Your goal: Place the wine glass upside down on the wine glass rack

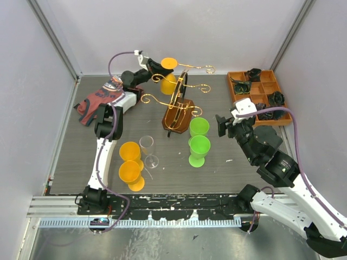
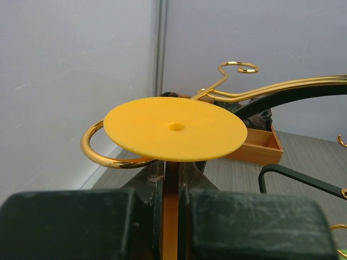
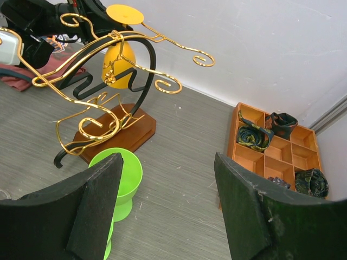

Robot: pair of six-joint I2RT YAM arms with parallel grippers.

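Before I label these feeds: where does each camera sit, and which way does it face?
Top external: above, behind the bases, looking down at the table; left arm and right arm show.
Left wrist: facing the orange wine glass's foot; left gripper clamps its stem.
Right wrist: low, facing rack and tray; open right gripper shows.
All share rack and glass.

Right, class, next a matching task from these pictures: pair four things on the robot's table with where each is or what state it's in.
Column one: 1 gripped orange wine glass; 2 clear glass; 3 compartment tray; 4 right gripper.
Column two: a open, empty; b far right corner; c upside down at the wine glass rack; d upright between the orange glasses and green glasses.
Pairs: 1c, 2d, 3b, 4a.
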